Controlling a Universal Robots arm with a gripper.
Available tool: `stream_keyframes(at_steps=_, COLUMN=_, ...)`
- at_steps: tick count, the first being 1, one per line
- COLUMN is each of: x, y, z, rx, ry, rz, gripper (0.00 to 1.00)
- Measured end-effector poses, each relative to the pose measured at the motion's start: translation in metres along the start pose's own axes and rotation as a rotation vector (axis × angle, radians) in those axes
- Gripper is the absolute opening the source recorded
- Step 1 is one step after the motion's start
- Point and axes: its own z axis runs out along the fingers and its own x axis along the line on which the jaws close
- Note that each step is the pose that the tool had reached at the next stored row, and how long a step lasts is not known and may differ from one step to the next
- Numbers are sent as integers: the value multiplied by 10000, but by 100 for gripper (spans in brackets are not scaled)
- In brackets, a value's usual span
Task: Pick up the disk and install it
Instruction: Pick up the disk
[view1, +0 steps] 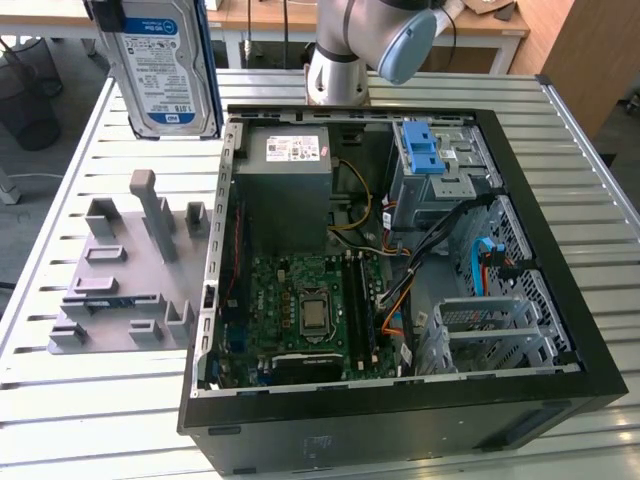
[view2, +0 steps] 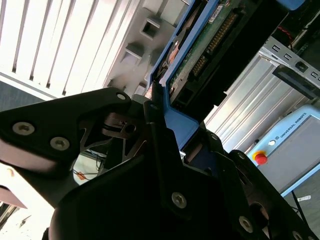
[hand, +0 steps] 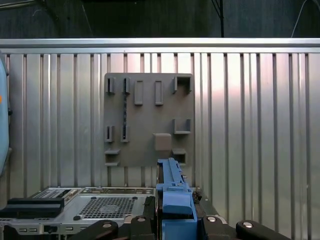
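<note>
Disk is up in the air, upright with its label facing out, at the exterior view's left. It is clear of the grey holder plate on the bench and just outside the open computer case. The pincer is clenched on the disk's blue frame, and the second wrist view shows the circuit side. Step in hand, as I judge it: pick-up done, carry under way, install not yet done. The drive cage with the blue latch sits at the case's far side, well apart from the disk. Seating it likely calls for turning the disk to match the bay and keeping clear of the cables.
</note>
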Motion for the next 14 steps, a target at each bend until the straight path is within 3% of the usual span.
stream_keyframes(at_steps=14, x=32, y=-124, z=-1, rx=0, ry=0, rz=0, gripper=36)
